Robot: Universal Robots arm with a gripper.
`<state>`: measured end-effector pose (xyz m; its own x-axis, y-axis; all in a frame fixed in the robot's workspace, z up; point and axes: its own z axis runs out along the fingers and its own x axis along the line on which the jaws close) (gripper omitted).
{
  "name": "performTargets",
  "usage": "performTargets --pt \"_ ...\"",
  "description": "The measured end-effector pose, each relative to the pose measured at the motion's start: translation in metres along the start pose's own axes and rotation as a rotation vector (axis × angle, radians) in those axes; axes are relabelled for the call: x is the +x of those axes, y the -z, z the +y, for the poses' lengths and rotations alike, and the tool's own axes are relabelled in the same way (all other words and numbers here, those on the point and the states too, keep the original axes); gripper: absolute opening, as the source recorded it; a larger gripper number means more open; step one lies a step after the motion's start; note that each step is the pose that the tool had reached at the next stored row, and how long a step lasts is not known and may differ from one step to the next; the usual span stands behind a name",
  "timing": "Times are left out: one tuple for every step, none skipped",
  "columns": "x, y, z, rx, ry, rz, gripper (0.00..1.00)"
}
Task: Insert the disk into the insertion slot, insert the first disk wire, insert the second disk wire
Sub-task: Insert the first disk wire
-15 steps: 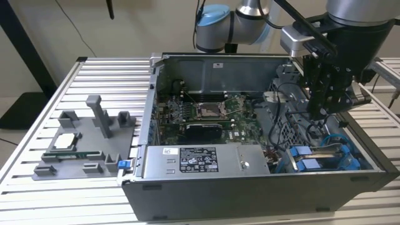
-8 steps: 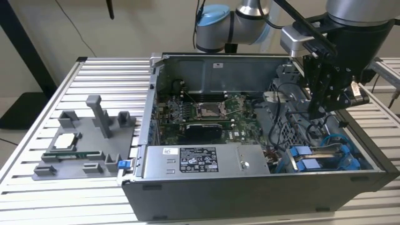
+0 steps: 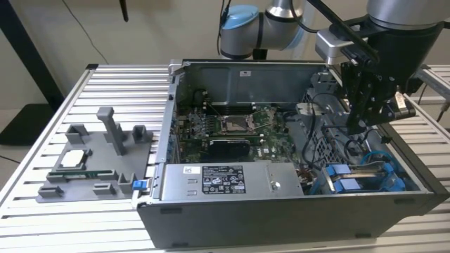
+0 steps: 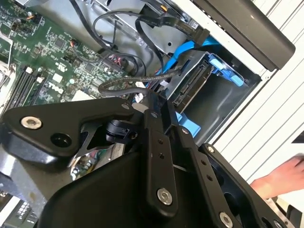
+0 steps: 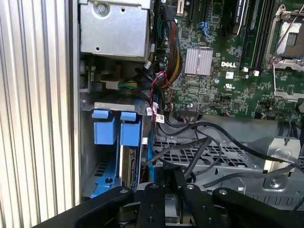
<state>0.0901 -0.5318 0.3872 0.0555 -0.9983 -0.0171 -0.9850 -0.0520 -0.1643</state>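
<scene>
One blue-framed disk [image 3: 346, 184] stands on edge inside the slot [image 3: 391, 178], at the near corner of the case [image 3: 281, 221] on the exterior view's right. Just behind it, we find the gripper [image 3: 356, 128] hanging low among black wires [image 3: 320, 113]. It is closed. To the left lies the motherboard [image 3: 232, 126].

One disk [image 5: 127, 164], one motherboard [image 3: 232, 126], one power-supply box [image 3: 225, 182].
</scene>
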Motion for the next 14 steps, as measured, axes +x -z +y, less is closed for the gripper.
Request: performTargets --pt "0.0003 -0.0002 0.0001 0.0000 0.000 0.0002 0.00" --pt "0.0008 -0.0004 0.0001 0.0000 -0.001 0.0005 0.00" --pt "0.0014 -0.0007 -0.0001 0.0000 -0.001 0.0006 0.00" --pt "0.0022 -0.0011 -0.0003 0.0000 -0.002 0.0006 0.00" --pt "0.0033 -0.0014 -0.0006 -0.0001 -0.003 0.0008 0.00" --pt "0.0042 -0.0016 -0.0009 -0.0002 -0.004 0.0010 0.00" --pt "0.0053 -0.0019 -0.0013 -0.0005 -0.005 0.0011 0.00" --pt "0.0064 -0.0022 -0.0017 -0.0007 -0.005 0.0011 0.00" --pt "0.0076 -0.0024 -0.0023 -0.0010 -0.006 0.0012 0.00" --pt "0.0088 -0.0027 -0.0029 -0.0015 -0.007 0.0014 0.00" --pt "0.0099 -0.0029 -0.0036 -0.0019 -0.007 0.0015 0.00" --pt "0.0110 -0.0032 -0.0043 -0.0025 -0.008 0.0015 0.00" --pt "0.0120 -0.0034 -0.0049 -0.0031 -0.009 0.0015 0.00" --pt "0.0130 -0.0037 -0.0057 -0.0037 -0.009 0.0016 0.00"
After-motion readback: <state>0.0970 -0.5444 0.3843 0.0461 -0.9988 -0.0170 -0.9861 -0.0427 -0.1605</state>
